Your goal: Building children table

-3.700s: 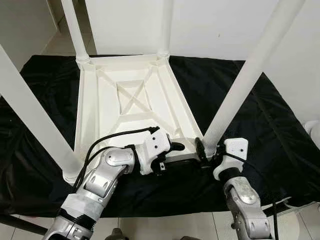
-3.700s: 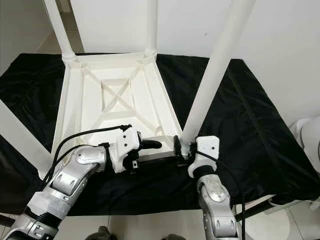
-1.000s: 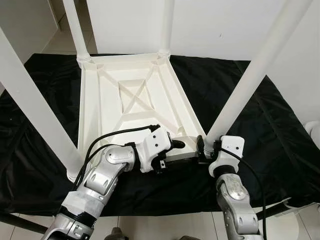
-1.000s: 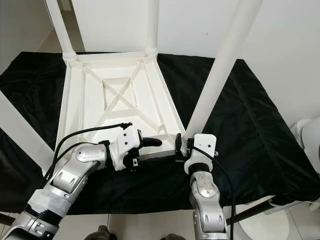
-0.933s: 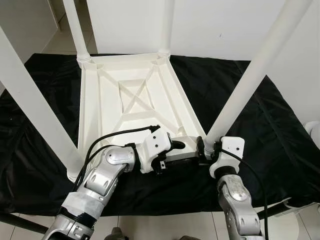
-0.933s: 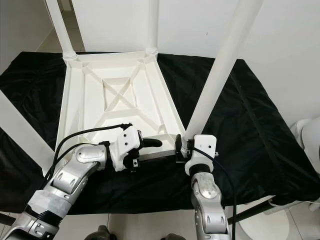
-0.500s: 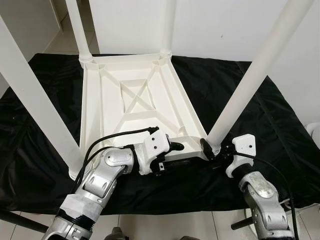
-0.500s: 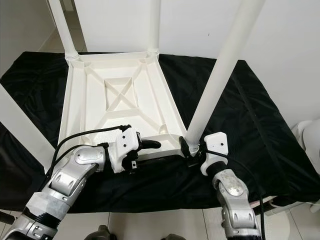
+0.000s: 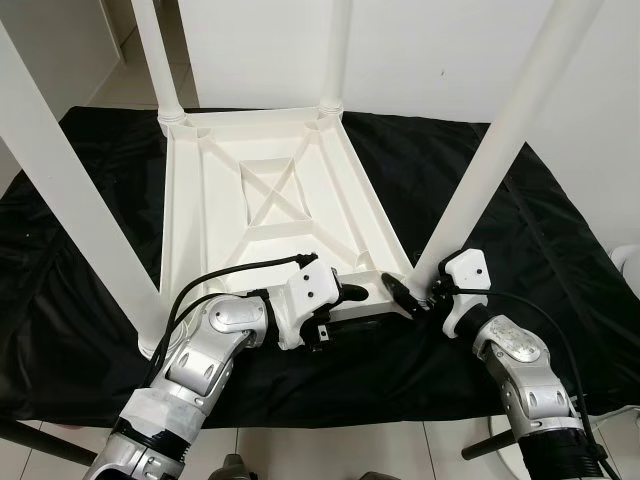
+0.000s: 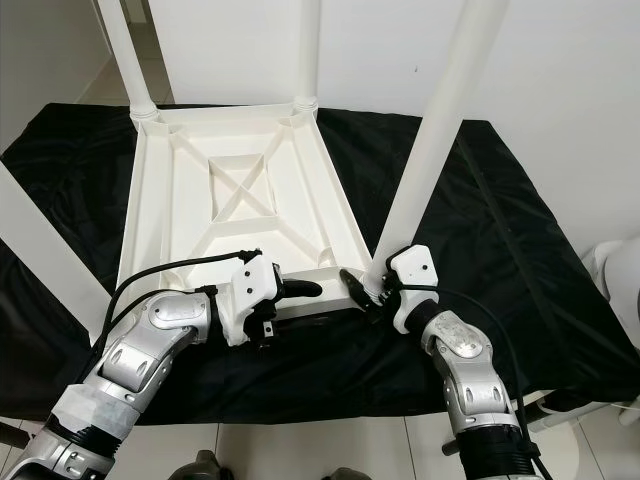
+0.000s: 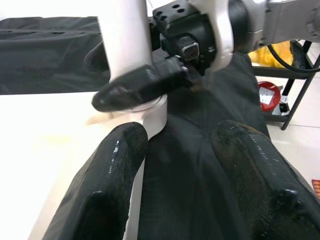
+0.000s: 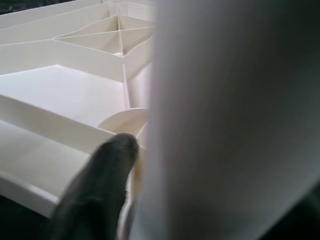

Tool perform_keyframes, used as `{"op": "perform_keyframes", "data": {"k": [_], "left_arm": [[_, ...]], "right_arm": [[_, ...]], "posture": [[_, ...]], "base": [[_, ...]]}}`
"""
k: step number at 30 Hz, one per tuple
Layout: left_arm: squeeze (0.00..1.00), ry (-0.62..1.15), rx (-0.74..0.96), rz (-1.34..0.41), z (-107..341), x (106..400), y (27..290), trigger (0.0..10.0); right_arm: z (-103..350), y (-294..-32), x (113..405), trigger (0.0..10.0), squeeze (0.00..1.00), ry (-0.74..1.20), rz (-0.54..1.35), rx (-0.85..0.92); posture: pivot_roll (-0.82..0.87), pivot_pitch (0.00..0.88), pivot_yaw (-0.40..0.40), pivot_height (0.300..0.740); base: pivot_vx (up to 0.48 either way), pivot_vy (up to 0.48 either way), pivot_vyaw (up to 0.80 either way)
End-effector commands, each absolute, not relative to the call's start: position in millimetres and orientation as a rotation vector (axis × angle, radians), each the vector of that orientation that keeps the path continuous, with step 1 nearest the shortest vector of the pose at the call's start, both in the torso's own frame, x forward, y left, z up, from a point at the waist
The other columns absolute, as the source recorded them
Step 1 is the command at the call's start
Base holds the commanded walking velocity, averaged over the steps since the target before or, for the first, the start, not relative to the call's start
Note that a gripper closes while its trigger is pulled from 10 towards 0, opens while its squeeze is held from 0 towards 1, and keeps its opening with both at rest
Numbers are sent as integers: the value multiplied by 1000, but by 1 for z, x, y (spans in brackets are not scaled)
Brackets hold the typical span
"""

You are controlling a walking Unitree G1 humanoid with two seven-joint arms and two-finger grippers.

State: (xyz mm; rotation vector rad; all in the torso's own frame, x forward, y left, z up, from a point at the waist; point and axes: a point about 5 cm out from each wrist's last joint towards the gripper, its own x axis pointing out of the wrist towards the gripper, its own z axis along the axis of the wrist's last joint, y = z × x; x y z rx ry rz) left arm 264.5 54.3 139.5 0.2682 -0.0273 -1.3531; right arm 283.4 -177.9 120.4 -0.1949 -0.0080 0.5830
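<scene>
A white plastic children's table [image 9: 270, 200] lies upside down on a black cloth, with its legs pointing up. My left gripper [image 9: 352, 305] is open at the near rim, pointing along it. One finger [image 11: 107, 180] lies inside the rim; the other [image 11: 255, 185] is outside, with cloth showing in the gap. My right gripper [image 9: 415, 295] is shut on the base of the near right leg [image 9: 500, 150]. One of its fingers [image 11: 145, 85] crosses the front of the leg, and the other is behind it.
The black cloth [image 9: 520, 260] covers the raised work surface. The near left leg [image 9: 70, 180] and two far legs [image 9: 335, 50] stand around the arms. A white wall is behind. A white object [image 10: 620, 270] sits at the right edge, and a black stand with a red thing [image 11: 270, 92] is beyond the cloth.
My right gripper has swung around the base of the near right leg, and its forearm now comes in from further right. The left gripper stays at the near rim.
</scene>
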Motion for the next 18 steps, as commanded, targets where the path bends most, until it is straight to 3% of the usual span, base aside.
{"op": "perform_keyframes", "data": {"k": [1,10,11,18], "left_arm": [[0,-46,280,-1323,144,267,54,10000],[0,-49,280,-1318,144,266,52,10000],[0,-49,280,-1319,144,267,52,10000],[0,-45,285,-1337,144,268,50,10000]], "right_arm": [[113,-170,285,0,0,13,653,-187],[106,-174,284,0,0,23,641,-158],[106,-175,284,10000,0,21,619,-150],[103,-172,288,10000,0,27,394,-155]], "posture": [[39,0,-53,740],[36,0,-52,740],[32,0,-48,740],[7,0,-32,740]], "base": [[0,0,0],[0,0,0],[0,0,0],[0,0,0]]}}
